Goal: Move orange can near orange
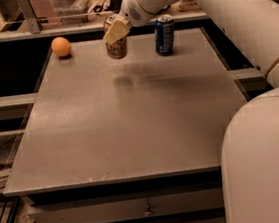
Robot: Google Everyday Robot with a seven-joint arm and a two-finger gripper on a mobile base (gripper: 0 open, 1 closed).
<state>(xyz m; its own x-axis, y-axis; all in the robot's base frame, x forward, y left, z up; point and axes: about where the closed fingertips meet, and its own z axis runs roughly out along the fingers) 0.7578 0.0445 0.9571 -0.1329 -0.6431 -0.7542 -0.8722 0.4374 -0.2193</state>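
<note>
orange can held at the far edge of the desk

the pincer (115,33) is clamped on the orange can (117,49) at the far side of the grey desk (131,129), a cream finger (116,30) lying across the can's upper part. the can stands roughly upright, with a dark shadow on the desk just nearer than it. the orange (61,46) sits in the far left corner, apart from the can. a dark blue can (164,34) stands to the right. the white arm (228,3) reaches in from the right.

Upright orange can (117,49) aloft in the gripper (116,32), well apart from the orange (61,46).
</note>
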